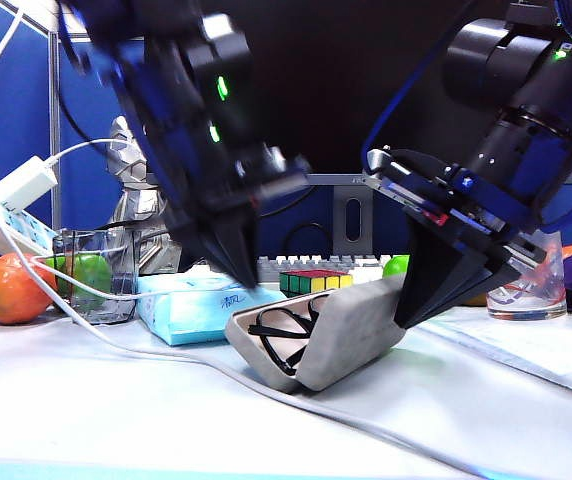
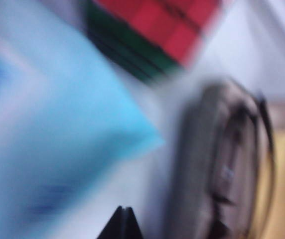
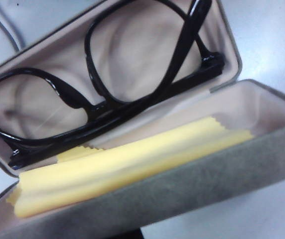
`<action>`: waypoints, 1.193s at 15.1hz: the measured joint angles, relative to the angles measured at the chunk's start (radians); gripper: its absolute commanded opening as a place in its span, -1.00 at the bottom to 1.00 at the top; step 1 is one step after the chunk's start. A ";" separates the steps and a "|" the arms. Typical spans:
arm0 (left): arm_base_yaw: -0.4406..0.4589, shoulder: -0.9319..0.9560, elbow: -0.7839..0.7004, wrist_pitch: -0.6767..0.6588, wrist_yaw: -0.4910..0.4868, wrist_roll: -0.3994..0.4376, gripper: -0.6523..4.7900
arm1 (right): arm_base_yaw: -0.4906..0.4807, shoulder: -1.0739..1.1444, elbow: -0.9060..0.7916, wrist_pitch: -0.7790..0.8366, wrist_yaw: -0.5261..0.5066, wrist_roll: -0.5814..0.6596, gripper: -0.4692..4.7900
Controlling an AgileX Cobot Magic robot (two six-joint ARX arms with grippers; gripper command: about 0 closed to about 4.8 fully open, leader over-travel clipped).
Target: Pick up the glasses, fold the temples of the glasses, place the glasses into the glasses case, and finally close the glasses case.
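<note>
The grey glasses case (image 1: 356,330) lies open at the table's centre. The black glasses (image 1: 284,335) rest in the half on its left, while the half on its right tilts up. In the right wrist view the glasses (image 3: 107,99) sit in the far half, one of the temples (image 3: 182,50) folded across a lens, and a yellow cloth (image 3: 122,164) fills the near half of the case (image 3: 192,184). My left gripper (image 1: 244,280) hovers, blurred and shut, just above the case's left end; its shut tips (image 2: 124,224) point beside the case (image 2: 217,164). My right gripper (image 1: 411,318) is shut, against the tilted half's outer side.
A light-blue tissue pack (image 1: 191,300) and a Rubik's cube (image 1: 316,280) stand just behind the case. A white cable (image 1: 166,360) runs across the table in front of it. An orange (image 1: 11,288) and a clear box (image 1: 91,285) are at the left, a plastic cup (image 1: 531,290) at the right.
</note>
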 measured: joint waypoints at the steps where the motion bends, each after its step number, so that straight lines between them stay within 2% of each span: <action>1: -0.006 0.021 0.000 -0.009 0.053 0.009 -0.78 | 0.000 0.000 0.000 0.000 0.000 0.000 -0.82; 6: -0.010 0.075 0.000 -0.021 0.152 0.023 -0.78 | 0.000 0.000 0.000 -0.004 0.012 0.000 -0.82; 15: -0.045 0.079 -0.001 0.026 0.236 0.024 -0.78 | -0.007 0.000 -0.002 0.010 0.007 0.000 -0.82; 17: -0.053 0.079 -0.001 0.086 0.360 0.025 -0.78 | -0.006 0.003 -0.006 0.039 -0.038 0.000 -0.82; 18: -0.069 0.077 0.000 0.093 0.355 0.026 -0.78 | -0.002 -0.001 -0.004 0.025 -0.039 -0.003 -0.82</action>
